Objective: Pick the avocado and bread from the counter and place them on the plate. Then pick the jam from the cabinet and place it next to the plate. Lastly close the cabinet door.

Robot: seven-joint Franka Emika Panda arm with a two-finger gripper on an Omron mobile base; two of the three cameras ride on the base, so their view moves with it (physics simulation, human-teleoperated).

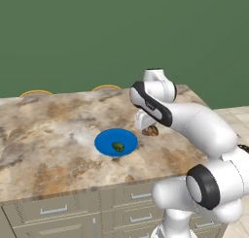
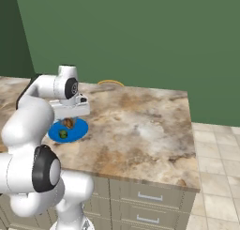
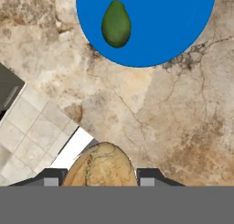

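Your gripper (image 3: pixel 100 178) is clamped on the bread (image 3: pixel 100 166); the plate (image 3: pixel 183 31) lies just ahead, avocado (image 3: pixel 116 24) aboard.

The arm reaches from the lower left over the table (image 2: pixel 140 126). Its pincer (image 2: pixel 69 122) hangs beside the plate (image 2: pixel 79 129), closed on the bread (image 2: pixel 69 123). The avocado (image 2: pixel 63 134) lies on the plate's near part. Drawers (image 2: pixel 150 196) with bar handles sit below the tabletop, a tiled floor (image 2: pixel 218 177) to the right.
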